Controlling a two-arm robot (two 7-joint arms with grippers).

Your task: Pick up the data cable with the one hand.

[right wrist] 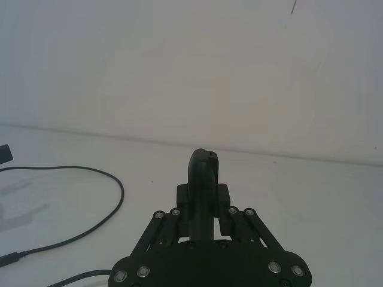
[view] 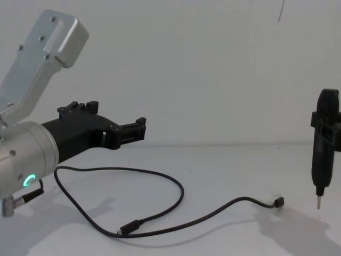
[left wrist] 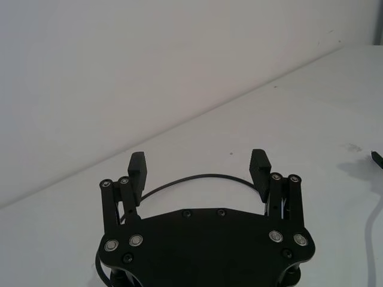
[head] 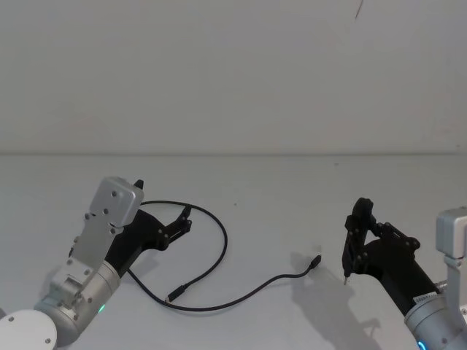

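The data cable (head: 222,244) lies on the white table as a thin black cord, looping from a metal-tipped plug (head: 174,295) round to a small black plug (head: 317,261). My left gripper (head: 164,200), the chunky black one on the silver arm with the green ring, hangs open above the loop's far left part. In the left wrist view its fingers (left wrist: 137,170) stand wide apart with the cable's arc (left wrist: 197,176) showing between them on the table below. In the chest view the gripper (view: 117,117) is clearly above the cable (view: 178,186). My right gripper (head: 354,240) is shut on a slim upright black tool (view: 325,144).
The tool's metal tip (head: 346,280) hovers just right of the cable's small plug (view: 278,201). The white table (head: 277,189) ends at a plain white wall behind. The left arm's silver link (head: 109,211) rises over the cable's left end.
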